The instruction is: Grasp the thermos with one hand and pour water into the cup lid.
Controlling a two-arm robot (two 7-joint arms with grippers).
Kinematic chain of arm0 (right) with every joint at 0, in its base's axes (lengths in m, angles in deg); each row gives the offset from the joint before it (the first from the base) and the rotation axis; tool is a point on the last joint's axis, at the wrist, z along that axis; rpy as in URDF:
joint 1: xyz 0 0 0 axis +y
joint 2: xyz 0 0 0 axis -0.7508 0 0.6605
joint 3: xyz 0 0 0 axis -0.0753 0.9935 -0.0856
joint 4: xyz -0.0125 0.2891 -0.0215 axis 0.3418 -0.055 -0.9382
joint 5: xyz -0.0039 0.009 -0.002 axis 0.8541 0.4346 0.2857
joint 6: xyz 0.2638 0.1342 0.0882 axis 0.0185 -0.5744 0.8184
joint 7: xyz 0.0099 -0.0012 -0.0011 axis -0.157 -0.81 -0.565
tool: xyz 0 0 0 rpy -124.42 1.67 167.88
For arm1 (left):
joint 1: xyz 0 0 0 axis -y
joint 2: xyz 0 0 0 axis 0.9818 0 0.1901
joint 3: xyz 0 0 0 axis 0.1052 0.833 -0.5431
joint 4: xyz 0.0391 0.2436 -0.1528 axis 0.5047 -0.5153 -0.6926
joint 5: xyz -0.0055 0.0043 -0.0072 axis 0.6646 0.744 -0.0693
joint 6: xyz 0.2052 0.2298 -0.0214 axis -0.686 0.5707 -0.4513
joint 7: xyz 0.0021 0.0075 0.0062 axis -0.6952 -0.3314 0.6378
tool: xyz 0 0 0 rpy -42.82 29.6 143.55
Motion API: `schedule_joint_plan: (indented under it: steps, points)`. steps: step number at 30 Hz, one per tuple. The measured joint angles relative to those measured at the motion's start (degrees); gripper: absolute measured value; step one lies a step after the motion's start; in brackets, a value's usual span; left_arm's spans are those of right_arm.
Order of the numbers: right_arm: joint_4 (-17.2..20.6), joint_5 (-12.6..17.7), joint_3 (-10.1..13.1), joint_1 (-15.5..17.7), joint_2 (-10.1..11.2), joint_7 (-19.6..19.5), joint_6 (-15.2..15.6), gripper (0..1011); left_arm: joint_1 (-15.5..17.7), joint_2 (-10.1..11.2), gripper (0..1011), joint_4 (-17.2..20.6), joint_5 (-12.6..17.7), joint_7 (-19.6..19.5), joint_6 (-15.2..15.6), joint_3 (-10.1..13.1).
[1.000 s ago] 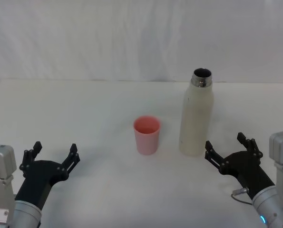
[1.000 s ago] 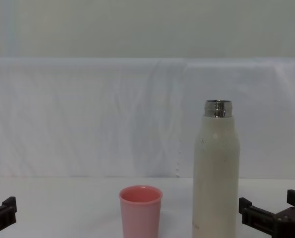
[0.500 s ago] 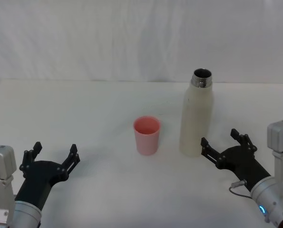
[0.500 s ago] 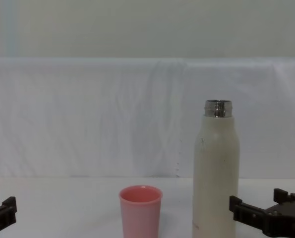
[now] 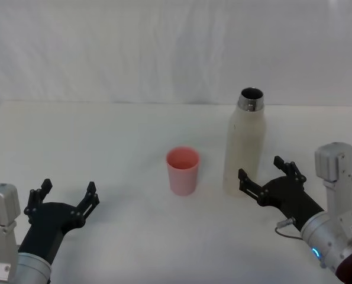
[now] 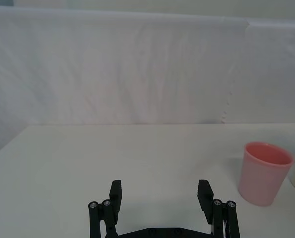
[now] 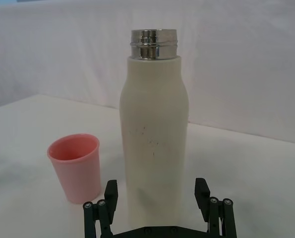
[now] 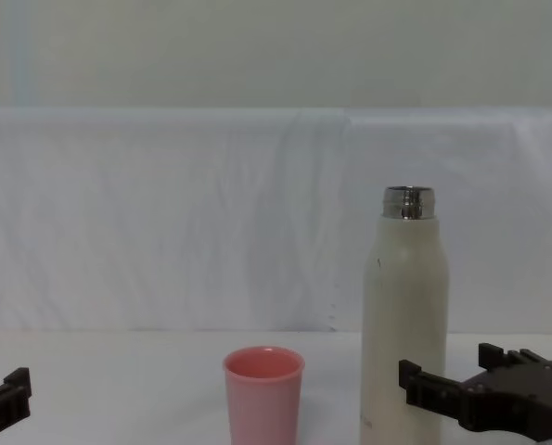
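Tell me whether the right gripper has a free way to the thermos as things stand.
Probably yes. The right gripper is open, low beside the thermos, its fingers already bracketing the lower body in the right wrist view. Nothing lies between them; the cup lid stands apart toward the robot's left.

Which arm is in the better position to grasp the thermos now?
The right: its open right gripper sits beside the thermos base, facing it. The left gripper waits open far across the table, beyond the cup lid.
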Motion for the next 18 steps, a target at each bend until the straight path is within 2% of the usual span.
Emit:
schedule_joint_plan:
  steps: [18]
  points:
    - [-3.52, 0.18, -0.70, -3.61, -0.09, 0.24, 0.11, 1001, 0.00, 0.00, 1001, 0.00, 0.00, 0.00, 0.00, 0.00]
